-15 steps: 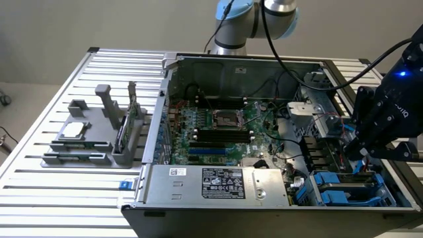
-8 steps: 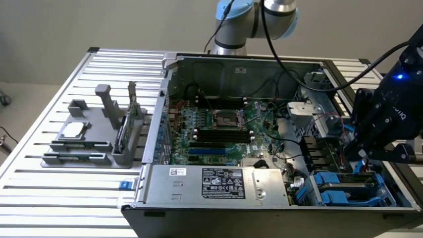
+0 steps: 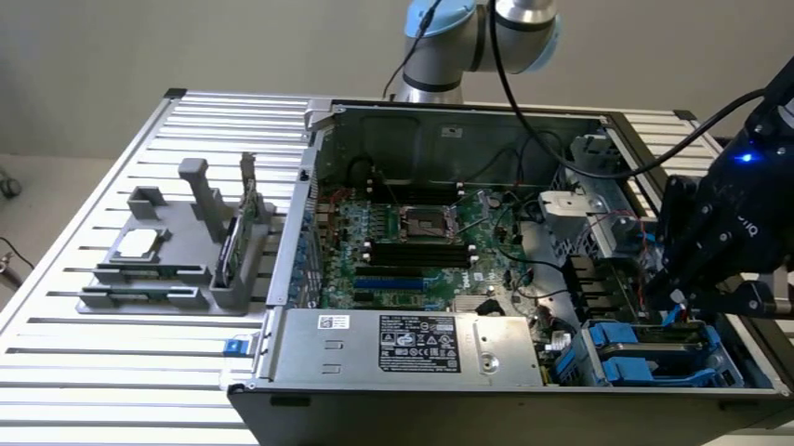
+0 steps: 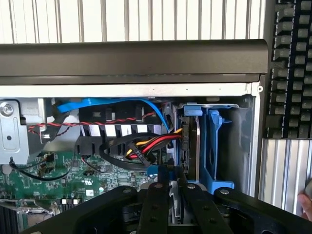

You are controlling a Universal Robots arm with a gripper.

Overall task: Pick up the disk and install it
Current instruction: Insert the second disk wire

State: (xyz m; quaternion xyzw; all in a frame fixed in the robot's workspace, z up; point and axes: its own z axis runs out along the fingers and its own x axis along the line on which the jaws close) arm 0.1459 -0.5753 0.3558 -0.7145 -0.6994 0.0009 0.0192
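End effector point(image 3: 680, 311) down inside the open PC case point(image 3: 434, 381), at the drive bay point(image 3: 652, 353) on the exterior view's right. Fingers point(image 4: 158, 209) clenched close together beside the disk point(image 4: 191, 146), which stands on edge in its blue rails, beside the SATA/power cables point(image 4: 146, 146).

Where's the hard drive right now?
The disk stands on edge inside the blue drive cage at the computer case's front corner, on the exterior view's lower right, right next to the gripper, beside the red, yellow and black cables.
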